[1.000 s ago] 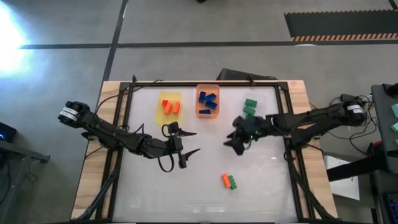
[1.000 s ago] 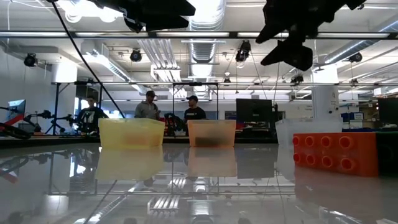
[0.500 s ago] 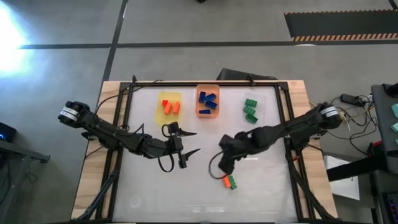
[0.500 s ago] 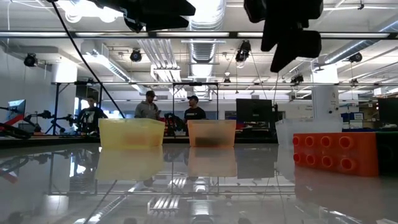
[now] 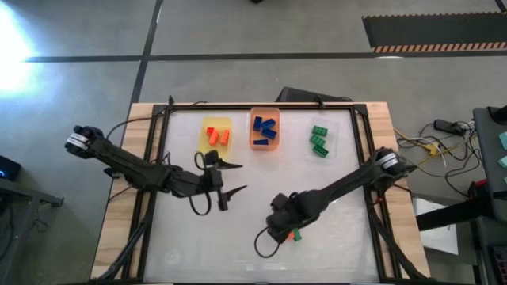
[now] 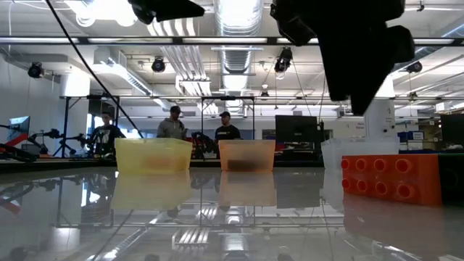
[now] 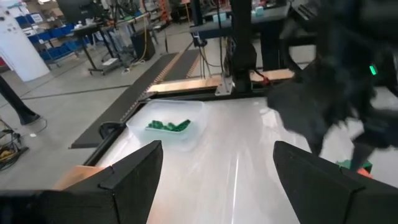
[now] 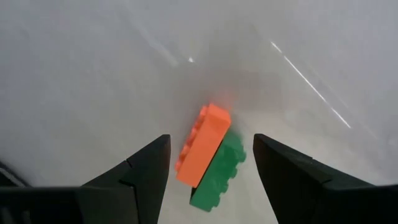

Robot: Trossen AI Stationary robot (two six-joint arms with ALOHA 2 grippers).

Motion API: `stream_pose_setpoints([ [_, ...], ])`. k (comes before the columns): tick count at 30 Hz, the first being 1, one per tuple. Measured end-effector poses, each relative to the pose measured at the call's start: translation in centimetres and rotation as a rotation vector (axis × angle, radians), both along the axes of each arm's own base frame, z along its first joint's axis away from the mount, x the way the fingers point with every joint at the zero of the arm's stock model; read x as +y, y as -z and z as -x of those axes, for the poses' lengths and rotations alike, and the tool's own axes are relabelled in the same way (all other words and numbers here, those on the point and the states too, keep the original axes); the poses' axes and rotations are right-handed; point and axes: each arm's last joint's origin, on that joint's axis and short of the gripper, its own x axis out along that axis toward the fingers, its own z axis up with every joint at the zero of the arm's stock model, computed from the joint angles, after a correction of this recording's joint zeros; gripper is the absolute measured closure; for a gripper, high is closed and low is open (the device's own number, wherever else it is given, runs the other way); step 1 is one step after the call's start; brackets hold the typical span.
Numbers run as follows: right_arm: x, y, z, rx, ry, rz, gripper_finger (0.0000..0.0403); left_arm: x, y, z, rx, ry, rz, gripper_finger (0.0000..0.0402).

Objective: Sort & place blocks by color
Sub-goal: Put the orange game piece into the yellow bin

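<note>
— Blocks are mostly sorted: orange ones (image 5: pixel 216 135) are seen in the yellow tray (image 5: pixel 203 142), blue ones (image 5: pixel 264 130) in the orange tray (image 5: pixel 255 143), green ones (image 5: pixel 319 140) in the clear tray (image 5: pixel 331 145). What step is in hand?

— A last pair is judged to be the target. An orange block (image 8: pixel 202 145) and a green block (image 8: pixel 219 172) lie touching, side by side, near the table's front edge. The right gripper (image 5: pixel 279 227) is held just over them, jaws part open, nothing gripped; both blocks are framed between its fingers (image 8: pixel 138 175).

— What is called for next?

— One block probably has to be taken alone, so a narrow, well-aimed close on a single piece seems needed.

— And the left gripper (image 5: pixel 230 180)?

— It is parked open and empty at mid-table.

— The surface and room?

— A glossy white tabletop (image 5: pixel 341 237) on a wooden base is shown, mirroring ceiling lights. Behind it, a workshop with benches, ducts and three standing people (image 6: pixel 172 123) is visible.
</note>
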Motion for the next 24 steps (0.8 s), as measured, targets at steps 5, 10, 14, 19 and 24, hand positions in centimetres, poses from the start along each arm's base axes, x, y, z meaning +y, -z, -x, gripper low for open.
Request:
stream_pose_setpoints([
  [5, 1.4, 1.6, -1.0, 0.061, 0.017, 0.002, 0.0184, 0.4, -1.2, 1.1, -0.028, -0.001, 0.014, 0.0114],
  [10, 2.0, 3.1, -2.0, 0.112, 0.007, 0.027, 0.0184, 0.5, -1.3, 1.3, -0.027, 0.001, 0.013, 0.0114],
  [14, 2.2, 3.5, -2.3, 0.19, -0.014, 0.074, 0.0184, 0.4, -1.2, 1.2, -0.022, 0.001, 0.012, 0.0114],
  [19, 2.3, 4.3, -2.7, 0.205, -0.029, 0.105, 0.0184, 0.4, -1.0, 1.0, -0.013, 0.002, 0.008, 0.0114],
  [24, 2.3, 5.4, -2.9, 0.226, -0.044, 0.116, 0.0184, 0.4, -1.0, 1.0, -0.013, 0.002, 0.008, 0.0114],
])
